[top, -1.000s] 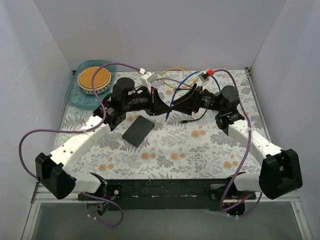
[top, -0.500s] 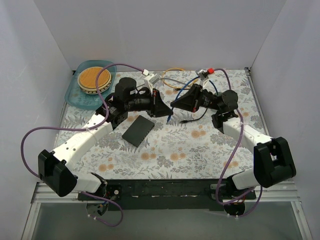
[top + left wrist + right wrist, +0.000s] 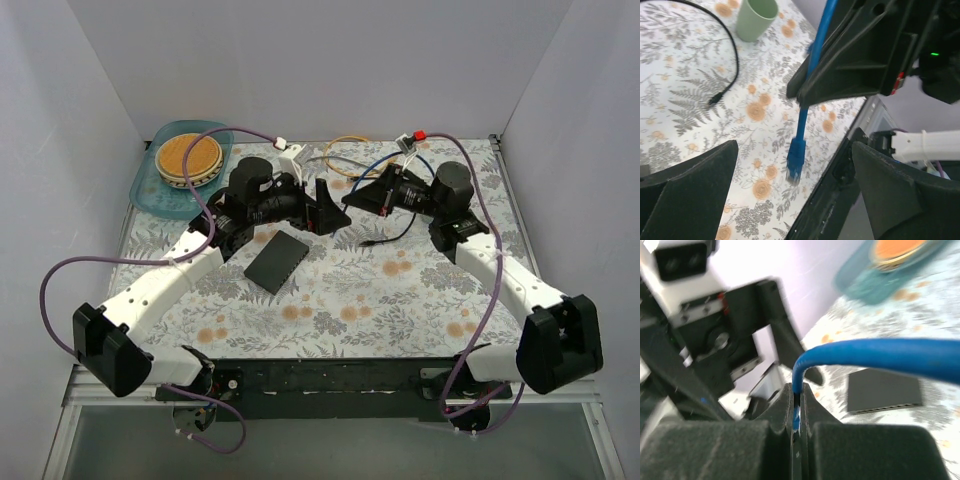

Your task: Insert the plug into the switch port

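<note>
On the floral surface (image 3: 400, 290) the two arms meet in the middle of the top view, and the grip has just changed sides. The left hand (image 3: 333, 207), shut a second ago, now stands wide apart with the blue cable's end hanging loose between its fingers. The right hand (image 3: 350, 201), open then, has come together and is clamped on the blue cable (image 3: 816, 45). The handover looks done, so carrying and aiming now fall to the right arm, and the left is free to back away or steady the box. The switch (image 3: 277, 260) lies flat on the surface, just below and left of the left hand in the top view, turned on a diagonal and touched by neither hand. It is a thin, matte black rectangle. In the right wrist view it sits at the right of the frame with a row of sockets along its lower narrow edge. The cable is pinched some way above its end, so the plug (image 3: 795, 162) hangs free below the right hand, blurred, off the surface and apart from the switch. With that slack, lining it up with a socket will likely be loose work.
</note>
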`<action>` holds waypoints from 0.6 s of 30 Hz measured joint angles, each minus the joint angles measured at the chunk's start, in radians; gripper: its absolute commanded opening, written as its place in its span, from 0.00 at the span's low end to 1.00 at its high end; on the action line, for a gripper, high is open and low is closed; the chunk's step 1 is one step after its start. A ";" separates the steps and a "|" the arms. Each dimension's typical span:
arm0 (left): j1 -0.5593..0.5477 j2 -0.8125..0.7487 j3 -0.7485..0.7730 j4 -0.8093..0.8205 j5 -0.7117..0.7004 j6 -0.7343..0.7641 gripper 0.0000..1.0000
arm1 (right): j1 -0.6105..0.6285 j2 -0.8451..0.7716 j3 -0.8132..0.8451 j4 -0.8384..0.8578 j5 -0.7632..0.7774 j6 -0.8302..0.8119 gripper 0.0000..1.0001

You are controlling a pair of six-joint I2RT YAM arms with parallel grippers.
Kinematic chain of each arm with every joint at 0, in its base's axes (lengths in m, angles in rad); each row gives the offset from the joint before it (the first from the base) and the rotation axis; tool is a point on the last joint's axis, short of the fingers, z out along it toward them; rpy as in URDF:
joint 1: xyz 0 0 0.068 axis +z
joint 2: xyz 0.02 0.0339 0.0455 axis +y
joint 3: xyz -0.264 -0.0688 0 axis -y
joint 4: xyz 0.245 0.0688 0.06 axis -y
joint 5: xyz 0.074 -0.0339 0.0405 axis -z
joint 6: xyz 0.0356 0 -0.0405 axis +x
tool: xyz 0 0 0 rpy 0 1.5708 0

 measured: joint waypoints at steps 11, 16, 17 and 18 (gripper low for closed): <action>-0.137 -0.032 -0.003 -0.045 -0.315 0.052 0.88 | 0.000 -0.189 0.113 -0.548 0.439 -0.184 0.01; -0.192 0.003 -0.003 -0.045 -0.381 0.075 0.76 | 0.000 -0.177 0.113 -0.625 0.460 -0.179 0.01; -0.200 0.013 -0.003 -0.044 -0.392 0.078 0.74 | 0.000 -0.176 0.113 -0.631 0.461 -0.178 0.01; -0.206 0.022 -0.003 -0.044 -0.398 0.082 0.71 | 0.000 -0.176 0.113 -0.634 0.461 -0.178 0.01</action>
